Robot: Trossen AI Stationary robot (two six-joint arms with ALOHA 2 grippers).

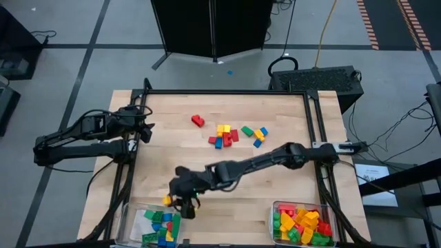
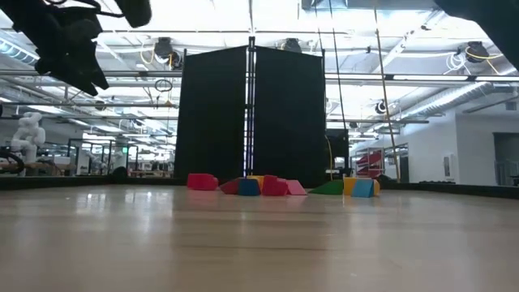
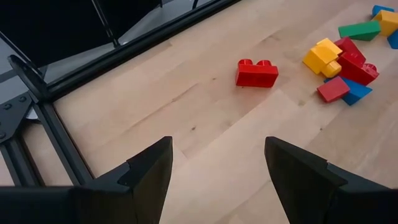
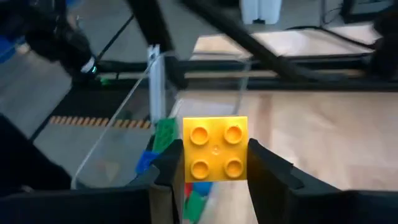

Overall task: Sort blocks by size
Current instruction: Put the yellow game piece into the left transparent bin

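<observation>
My right gripper (image 4: 214,163) reaches across the table to its near left. It is shut on a yellow square block (image 4: 215,149) with several studs, over the far rim of the clear near-left bin (image 1: 131,219). That bin holds green, blue and yellow blocks (image 1: 160,224). Loose blocks lie on the table farther back: a red one (image 1: 198,121) and two mixed clusters (image 1: 224,136) (image 1: 253,133). My left gripper (image 3: 217,168) waits open above the table's far left, the red block (image 3: 256,73) ahead of it. My right gripper pinches the yellow block between its two fingers by two opposite side faces (image 4: 186,155). The studded top faces back toward the wrist. The fingers slant downward toward the table's near-left corner. The block (image 1: 167,200) is lifted clear of the table.
A second clear bin (image 1: 277,231) at the near right holds red, yellow and green blocks. A black metal frame (image 1: 227,92) runs along the table's far and side edges. Bare wood lies between the loose blocks and the bins.
</observation>
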